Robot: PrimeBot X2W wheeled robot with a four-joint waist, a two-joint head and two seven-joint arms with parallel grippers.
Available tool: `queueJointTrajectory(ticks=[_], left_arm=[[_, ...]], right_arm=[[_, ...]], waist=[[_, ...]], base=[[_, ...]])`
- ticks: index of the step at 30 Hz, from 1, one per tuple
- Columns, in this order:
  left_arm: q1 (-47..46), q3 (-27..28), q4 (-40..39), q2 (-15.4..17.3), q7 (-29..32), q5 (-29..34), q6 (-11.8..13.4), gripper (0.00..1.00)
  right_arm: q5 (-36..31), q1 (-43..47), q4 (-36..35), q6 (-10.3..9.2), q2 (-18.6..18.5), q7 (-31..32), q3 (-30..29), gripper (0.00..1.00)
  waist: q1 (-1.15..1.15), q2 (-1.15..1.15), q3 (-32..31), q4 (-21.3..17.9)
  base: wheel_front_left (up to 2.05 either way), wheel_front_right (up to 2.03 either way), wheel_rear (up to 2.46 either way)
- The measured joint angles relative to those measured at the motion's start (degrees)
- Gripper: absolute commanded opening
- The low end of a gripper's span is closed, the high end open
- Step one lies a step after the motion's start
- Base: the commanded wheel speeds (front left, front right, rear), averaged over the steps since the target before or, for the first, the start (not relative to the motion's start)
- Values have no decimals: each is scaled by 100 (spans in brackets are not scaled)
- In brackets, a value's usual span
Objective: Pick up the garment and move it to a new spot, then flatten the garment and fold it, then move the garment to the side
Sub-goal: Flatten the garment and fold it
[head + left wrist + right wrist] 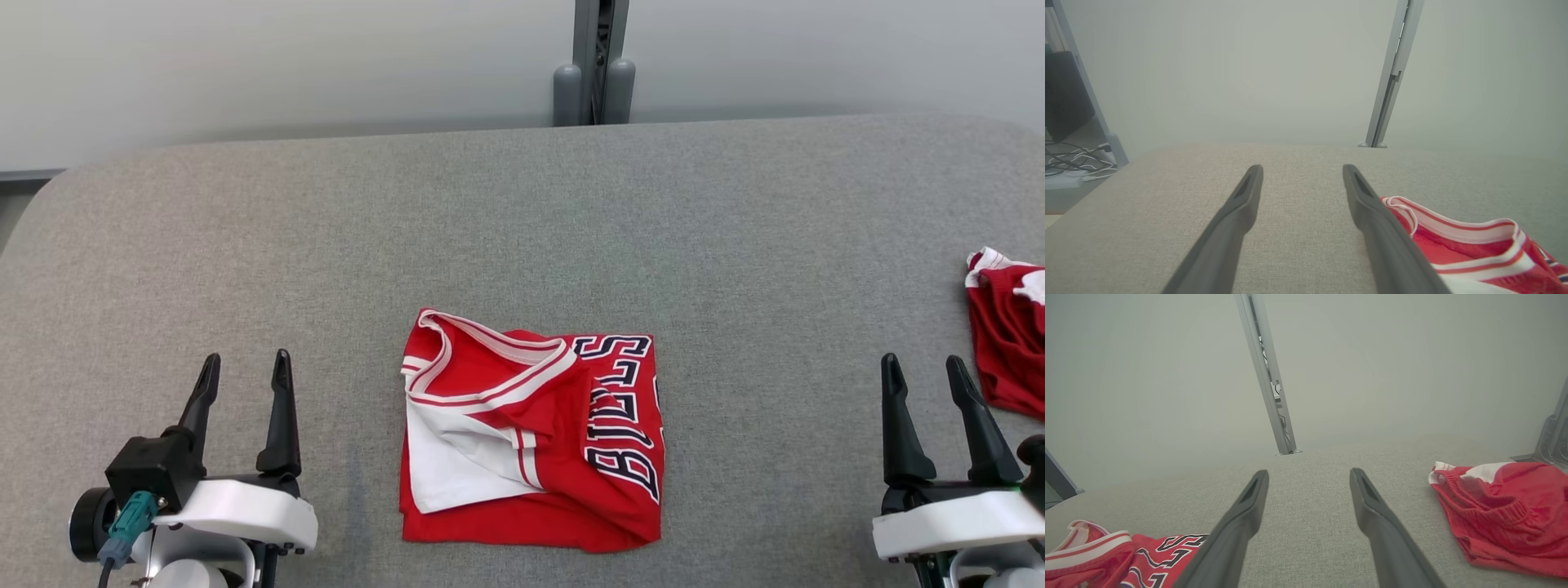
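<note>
Red and folded, the garment [535, 392] lies near the counter's [522, 229] front edge, midway between our left hand [248, 358] and right hand [922, 360], touching neither, both with fingers apart and empty.

You've got a grey fabric-covered desk [522, 229] with a bunched-up pair of red shorts [1011, 343] near its right edge. Behind it there's a grey metal post [593, 57] against a plain pale wall [245, 65], plus tangled cables [1073, 163] on the floor off the left side.
</note>
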Motion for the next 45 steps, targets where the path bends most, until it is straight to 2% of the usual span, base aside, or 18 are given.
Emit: queueJointTrajectory(ticks=[16, 17, 18, 27, 35, 45], left_arm=[[169, -66, -240, 57, 129, -4, 102, 100], [174, -70, -240, 57, 129, -5, 102, 100], [177, -79, -245, 56, 129, -5, 104, 100], [95, -157, -247, 35, 127, -12, 107, 100], [-98, -310, -155, -96, 74, -12, 45, 100], [-367, -398, 73, -233, -37, -31, -59, 100]], right_arm=[[-59, 70, 211, 0, -4, 0, -25, 100], [-58, 65, 224, 0, -16, 0, 5, 38], [-57, 63, 236, 0, -25, 0, 31, 0], [-24, -138, 360, 0, -201, 0, 318, 0], [-51, -1000, 1031, 0, -288, 133, 1951, 0], [457, -2037, 2235, 1, -237, 85, 3702, 0]], waist=[[0, 0, -112, 26], [0, 0, -114, 33], [0, 0, -112, 41], [0, 0, -10, 216], [0, 0, 143, 499], [0, 0, 412, 903]], base=[[0, 0, 0], [0, 0, 0], [0, 0, 0], [0, 0, 0], [0, 0, 0], [0, 0, 0]])
